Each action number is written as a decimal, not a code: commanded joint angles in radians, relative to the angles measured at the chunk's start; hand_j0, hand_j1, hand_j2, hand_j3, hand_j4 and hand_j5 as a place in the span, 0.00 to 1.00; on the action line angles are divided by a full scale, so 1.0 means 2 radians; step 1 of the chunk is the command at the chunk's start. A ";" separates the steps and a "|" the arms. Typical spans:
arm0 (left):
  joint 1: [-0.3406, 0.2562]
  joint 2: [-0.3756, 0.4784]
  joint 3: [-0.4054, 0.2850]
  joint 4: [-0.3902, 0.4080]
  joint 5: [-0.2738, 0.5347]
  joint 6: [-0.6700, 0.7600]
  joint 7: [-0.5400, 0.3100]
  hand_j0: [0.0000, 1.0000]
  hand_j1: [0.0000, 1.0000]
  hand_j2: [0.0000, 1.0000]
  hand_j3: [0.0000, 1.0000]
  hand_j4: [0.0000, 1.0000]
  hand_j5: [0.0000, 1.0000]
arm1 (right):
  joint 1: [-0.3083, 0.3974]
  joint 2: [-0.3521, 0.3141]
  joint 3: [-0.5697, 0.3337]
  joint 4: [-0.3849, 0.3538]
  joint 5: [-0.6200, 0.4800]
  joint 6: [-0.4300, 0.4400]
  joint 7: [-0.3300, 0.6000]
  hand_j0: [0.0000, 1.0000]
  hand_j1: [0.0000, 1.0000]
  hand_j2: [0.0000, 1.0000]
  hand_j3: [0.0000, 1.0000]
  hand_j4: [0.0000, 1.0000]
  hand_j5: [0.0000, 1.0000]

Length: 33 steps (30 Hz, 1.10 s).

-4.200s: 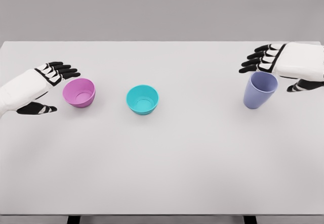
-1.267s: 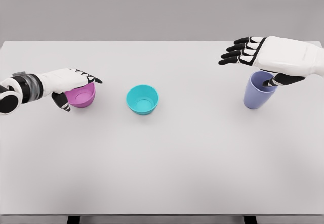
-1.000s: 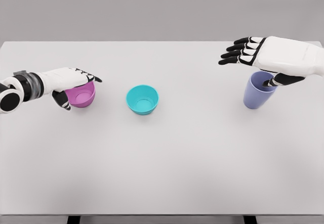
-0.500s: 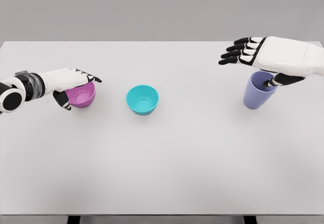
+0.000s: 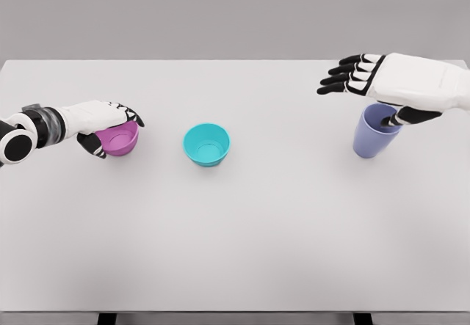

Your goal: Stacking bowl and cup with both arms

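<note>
Left hand (image 5: 103,123) is wrapped over the near rim of the pink bowl (image 5: 119,138), fingers draped across the top edge and thumb tucked under the outer wall, so I read that as a grasp on the bowl, which looks to be sitting on the white table (image 5: 242,244) at far left. Right hand (image 5: 382,83) is a different story: fingers stretched flat and spread, hovering above the purple cup (image 5: 374,130), with the thumb dipping toward the cup's mouth; I can't say the thumb is pressing the wall, so I call that hand unclenched and holding nothing. The teal bowl (image 5: 206,144) waits between them, nearer the pink one, well apart from the cup, and looks like the stacking base. Now the risks, as I judge them. On my left, a rim pinch on a shallow bowl is thin; lift too fast and it could rotate out of the fingers or tip and land crooked on the teal bowl. On my right, with only 1 digit at the cup, any sideways drift could knock the tall cup over before the other 4 close around it.
</note>
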<state>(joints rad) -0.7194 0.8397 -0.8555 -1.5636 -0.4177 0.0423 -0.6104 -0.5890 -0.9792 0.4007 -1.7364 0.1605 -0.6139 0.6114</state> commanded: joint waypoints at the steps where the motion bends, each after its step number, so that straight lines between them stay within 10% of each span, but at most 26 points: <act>1: 0.000 0.000 0.001 -0.001 0.001 0.000 0.000 0.73 0.73 0.73 0.73 0.73 0.73 | 0.000 -0.001 0.000 0.000 -0.003 0.002 0.000 1.00 1.00 1.00 1.00 1.00 1.00; 33: -0.016 0.002 0.007 -0.086 0.007 0.000 0.000 0.65 0.65 0.65 0.65 0.65 0.65 | -0.002 -0.006 -0.001 0.007 -0.003 0.002 0.000 1.00 1.00 1.00 1.00 1.00 1.00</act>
<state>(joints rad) -0.7532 0.8443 -0.8412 -1.7251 -0.4032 0.0422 -0.6116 -0.5921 -0.9894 0.4003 -1.7229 0.1606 -0.6139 0.6114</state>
